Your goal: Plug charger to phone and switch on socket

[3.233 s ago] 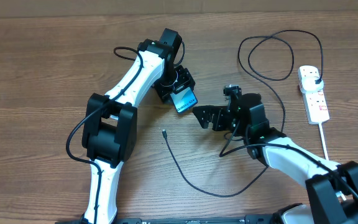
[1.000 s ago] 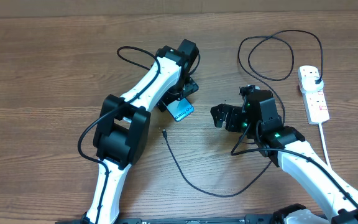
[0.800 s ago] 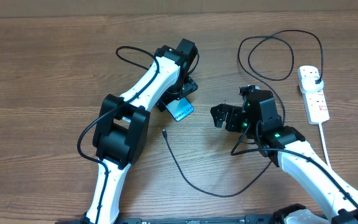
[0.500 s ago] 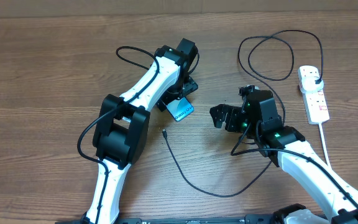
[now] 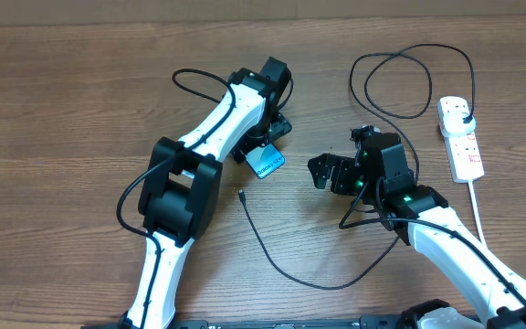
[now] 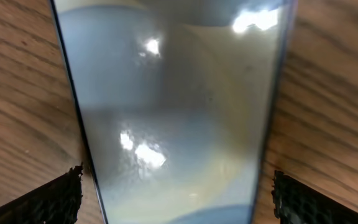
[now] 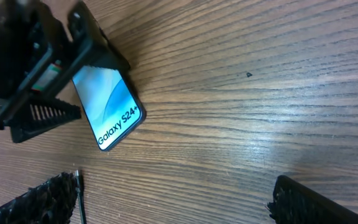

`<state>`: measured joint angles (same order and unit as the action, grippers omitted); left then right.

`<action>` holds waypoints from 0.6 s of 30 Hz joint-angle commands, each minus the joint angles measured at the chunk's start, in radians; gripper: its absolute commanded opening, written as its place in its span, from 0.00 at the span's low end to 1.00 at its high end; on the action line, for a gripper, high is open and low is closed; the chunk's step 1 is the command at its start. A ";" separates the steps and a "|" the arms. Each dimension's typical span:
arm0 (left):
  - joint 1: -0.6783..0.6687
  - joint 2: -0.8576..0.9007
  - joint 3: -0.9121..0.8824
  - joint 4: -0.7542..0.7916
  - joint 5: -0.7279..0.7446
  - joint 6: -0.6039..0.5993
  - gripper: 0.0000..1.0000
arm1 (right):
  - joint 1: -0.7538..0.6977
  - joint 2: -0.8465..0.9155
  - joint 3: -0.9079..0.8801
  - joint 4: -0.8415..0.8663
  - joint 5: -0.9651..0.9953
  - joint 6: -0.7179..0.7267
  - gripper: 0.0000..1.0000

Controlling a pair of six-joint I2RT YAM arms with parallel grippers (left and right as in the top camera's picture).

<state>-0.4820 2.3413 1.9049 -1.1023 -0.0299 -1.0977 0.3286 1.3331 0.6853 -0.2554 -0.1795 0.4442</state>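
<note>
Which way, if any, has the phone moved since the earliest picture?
Yes. The phone has slid slightly down the overhead view, closer to the charger's connector tip, which has stayed put.

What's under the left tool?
The phone lies flat on the table, between the open fingers of the left tool. The tool covers the phone's far end.

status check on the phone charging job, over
Left pincer open, straddling the phone. Right pincer open, empty. Charger tip loose on the table, not in the phone. Nothing lying between them.
</note>
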 commanded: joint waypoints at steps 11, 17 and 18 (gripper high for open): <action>-0.003 0.098 0.000 -0.017 0.008 -0.017 1.00 | -0.004 -0.014 0.023 -0.011 -0.005 -0.008 1.00; -0.003 0.100 0.000 -0.018 0.008 -0.017 1.00 | -0.004 -0.014 0.023 -0.014 -0.005 -0.008 1.00; -0.003 0.100 0.000 -0.018 0.007 -0.017 1.00 | -0.004 -0.014 0.023 -0.016 -0.005 -0.008 1.00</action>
<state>-0.4820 2.3642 1.9171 -1.1133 -0.0189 -1.1011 0.3286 1.3331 0.6853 -0.2741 -0.1795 0.4442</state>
